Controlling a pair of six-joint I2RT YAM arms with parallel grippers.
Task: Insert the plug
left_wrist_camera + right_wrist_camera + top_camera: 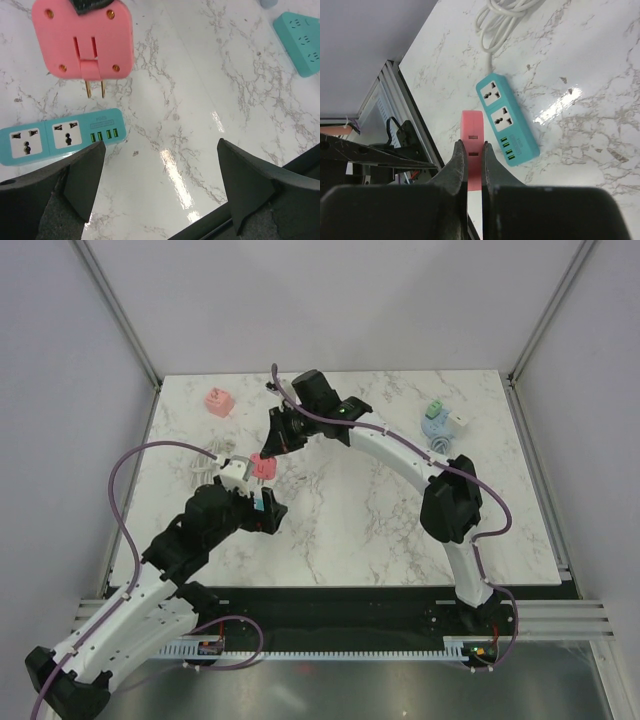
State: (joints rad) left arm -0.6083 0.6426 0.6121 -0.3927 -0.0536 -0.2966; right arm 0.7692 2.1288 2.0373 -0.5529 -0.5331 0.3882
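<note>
White walls close in the marble table [400, 530]. My left wrist view shows what the top view hides: the pink plug adapter [82, 42] hangs with its prongs well above the teal power strip [60, 135]. The right pincer [472, 146] is clamped on the adapter. The left pincer [161, 145] gapes wide, holding nothing. The strip's coiled white cable [505, 15] lies beyond it. A teal socket adapter [300, 42] and a pink cube [218, 400] sit well apart.

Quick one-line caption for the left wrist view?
Pink square adapter plug, two brass prongs aimed at the teal two-socket power strip on white marble table, seen through the open left gripper.
</note>
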